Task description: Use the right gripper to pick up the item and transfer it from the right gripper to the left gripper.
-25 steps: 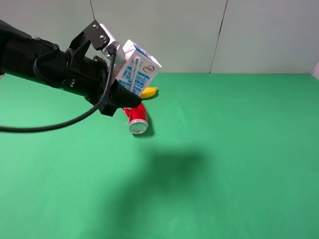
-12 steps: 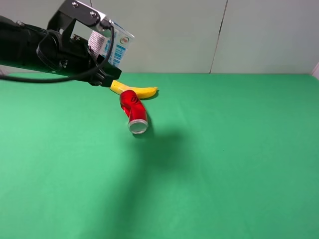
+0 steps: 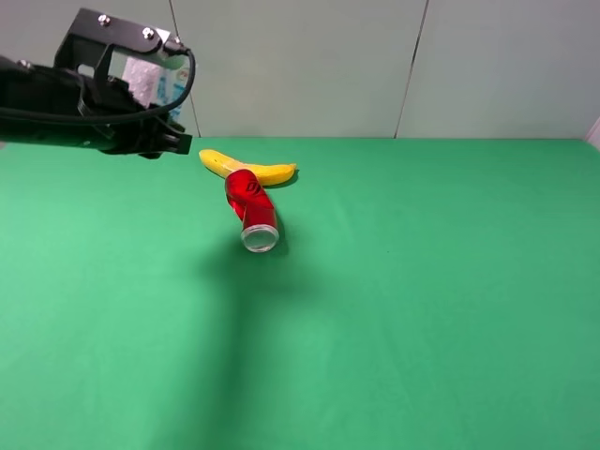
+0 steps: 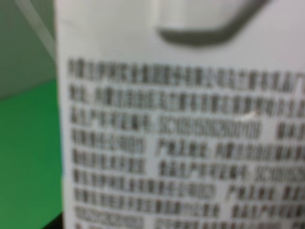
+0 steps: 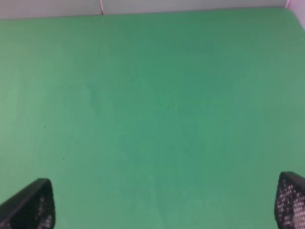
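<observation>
White carton (image 3: 142,77), blue print; red can (image 3: 251,204); yellow banana (image 3: 274,172).

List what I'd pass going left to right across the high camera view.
The left gripper holding the carton → red can. The banana overlaps the can's span, so it is left out.
</observation>
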Controlling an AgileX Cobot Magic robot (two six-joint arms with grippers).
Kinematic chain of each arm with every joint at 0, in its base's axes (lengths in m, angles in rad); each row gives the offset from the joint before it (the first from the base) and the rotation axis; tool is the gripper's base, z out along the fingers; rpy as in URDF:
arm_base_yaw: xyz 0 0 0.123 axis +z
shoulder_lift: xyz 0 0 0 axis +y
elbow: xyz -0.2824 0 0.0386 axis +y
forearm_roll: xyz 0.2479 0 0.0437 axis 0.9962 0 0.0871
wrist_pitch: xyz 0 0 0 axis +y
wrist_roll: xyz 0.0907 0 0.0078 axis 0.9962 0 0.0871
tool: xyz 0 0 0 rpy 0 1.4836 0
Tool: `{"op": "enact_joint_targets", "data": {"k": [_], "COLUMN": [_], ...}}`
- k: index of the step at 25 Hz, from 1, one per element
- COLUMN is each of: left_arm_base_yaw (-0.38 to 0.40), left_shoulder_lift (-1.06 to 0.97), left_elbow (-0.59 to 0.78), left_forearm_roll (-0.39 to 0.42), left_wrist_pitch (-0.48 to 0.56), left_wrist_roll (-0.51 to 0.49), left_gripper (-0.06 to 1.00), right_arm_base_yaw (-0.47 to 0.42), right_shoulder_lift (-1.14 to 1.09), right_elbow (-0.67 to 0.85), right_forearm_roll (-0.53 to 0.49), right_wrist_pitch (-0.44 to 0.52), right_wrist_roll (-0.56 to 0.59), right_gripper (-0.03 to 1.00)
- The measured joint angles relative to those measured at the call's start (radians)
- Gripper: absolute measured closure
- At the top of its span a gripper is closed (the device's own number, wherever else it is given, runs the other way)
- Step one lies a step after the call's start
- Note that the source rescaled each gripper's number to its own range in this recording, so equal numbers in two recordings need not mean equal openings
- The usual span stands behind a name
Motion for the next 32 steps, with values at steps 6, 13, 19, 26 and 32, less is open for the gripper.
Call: {"op": "enact_joint_targets", "data": {"k": [6,13,19,26,32], "left_arm_base_yaw": [0.0,0.0,0.0,0.0,0.0], "left_shoulder_lift": [-0.001,0.001,0.1,0.23,0.276], "left_elbow": [0.106,0.191,0.195,0.194,0.183], "left_forearm_roll": [-0.006,-0.006,-0.007,0.02,0.1], "left_wrist_pitch": [-0.116,-0.129,-0.149,-0.153,-0.152], "left_wrist_roll": [-0.063,-0.144,-0.195,-0.273,-0.389], "left_gripper": [0.94,0.94,0.94,0.94,0.94], "right_arm_base_yaw": [0.0,0.0,0.0,0.0,0.0], "right_shoulder_lift": [0.0,0.0,0.0,0.0,0.0], "right_elbow": [0.0,0.0,0.0,0.0,0.0], "right_forearm_roll": [0.0,0.0,0.0,0.0,0.0], "right_wrist_pitch": [-0.002,-0.001,-0.001,-0.001,-0.001], "right_wrist_roll": [0.0,0.0,0.0,0.0,0.0], "right_gripper": [-0.03,-0.03,-0.03,-0.03,-0.03]}}
